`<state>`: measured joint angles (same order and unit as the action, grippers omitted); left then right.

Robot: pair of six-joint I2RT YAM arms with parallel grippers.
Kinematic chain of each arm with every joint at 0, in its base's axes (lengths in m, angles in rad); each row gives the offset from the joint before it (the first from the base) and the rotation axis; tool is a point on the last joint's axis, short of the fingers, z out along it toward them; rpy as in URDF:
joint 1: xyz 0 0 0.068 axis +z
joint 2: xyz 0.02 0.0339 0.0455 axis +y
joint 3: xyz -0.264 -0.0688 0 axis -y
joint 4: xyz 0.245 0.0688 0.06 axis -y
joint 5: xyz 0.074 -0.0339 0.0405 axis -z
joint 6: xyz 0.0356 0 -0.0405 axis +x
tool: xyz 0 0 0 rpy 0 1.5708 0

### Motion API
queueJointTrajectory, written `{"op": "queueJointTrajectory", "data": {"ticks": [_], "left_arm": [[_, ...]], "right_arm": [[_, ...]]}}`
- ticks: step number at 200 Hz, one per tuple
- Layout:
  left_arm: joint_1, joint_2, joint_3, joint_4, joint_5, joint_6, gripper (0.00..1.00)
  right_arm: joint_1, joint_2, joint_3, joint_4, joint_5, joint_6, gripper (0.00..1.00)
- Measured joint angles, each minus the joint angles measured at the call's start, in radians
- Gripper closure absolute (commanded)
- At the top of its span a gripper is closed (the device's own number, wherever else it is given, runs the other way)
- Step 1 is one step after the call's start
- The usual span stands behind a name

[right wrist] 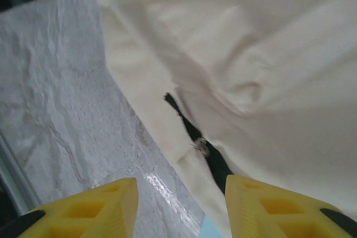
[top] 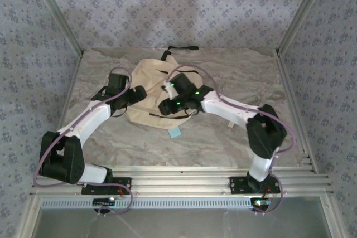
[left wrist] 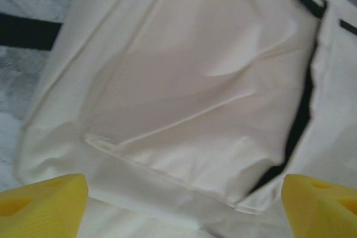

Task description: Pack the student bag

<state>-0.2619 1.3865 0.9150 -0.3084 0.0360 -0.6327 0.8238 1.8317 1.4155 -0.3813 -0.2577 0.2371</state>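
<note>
student bag (top: 149, 82): cream, black zipper (right wrist: 192, 129) | table (top: 234, 76): grey marbled | walls (top: 167, 9): grey floral | tool fingers (left wrist: 44, 202): yellow

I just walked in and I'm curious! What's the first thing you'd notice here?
The big cream student bag lying flat on the grey table grabs the eye first, both arms bending in over it. The left gripper and right gripper show bright yellow fingers spread open above the fabric, the right one over a black zipper. A little light-blue thing lies on the table by the bag's near edge.
</note>
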Motion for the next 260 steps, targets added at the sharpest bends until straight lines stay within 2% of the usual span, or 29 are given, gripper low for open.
{"op": "queueJointTrajectory", "data": {"ticks": [25,55,117,128,161,188,205,230,260], "left_arm": [[0.034,0.011,-0.028,0.031,0.001,-0.023,0.1],[0.075,0.045,-0.061,0.075,0.024,-0.046,0.09],[0.128,0.081,-0.12,0.117,0.058,-0.061,0.09],[0.132,0.098,-0.12,0.129,0.061,-0.061,0.09],[0.138,0.138,-0.121,0.148,0.081,-0.066,0.1],[0.138,0.16,-0.121,0.163,0.084,-0.073,0.12],[0.138,0.177,-0.121,0.175,0.084,-0.077,0.19],[0.14,0.211,-0.118,0.19,0.078,-0.09,0.46],[0.145,0.257,-0.102,0.232,0.073,-0.108,0.72]], "right_arm": [[0.064,0.143,0.152,-0.036,0.032,-0.092,0.58],[0.092,0.279,0.291,-0.082,0.067,-0.174,0.61],[0.093,0.384,0.345,-0.134,0.213,-0.261,0.62],[0.097,0.388,0.35,-0.14,0.242,-0.279,0.67],[0.114,0.388,0.353,-0.153,0.29,-0.321,1.0],[0.114,0.388,0.358,-0.162,0.275,-0.32,1.0],[0.106,0.383,0.356,-0.161,0.245,-0.309,1.0],[0.085,0.328,0.29,-0.114,0.177,-0.269,1.0],[0.045,0.204,0.131,-0.054,0.109,-0.188,1.0]]}}
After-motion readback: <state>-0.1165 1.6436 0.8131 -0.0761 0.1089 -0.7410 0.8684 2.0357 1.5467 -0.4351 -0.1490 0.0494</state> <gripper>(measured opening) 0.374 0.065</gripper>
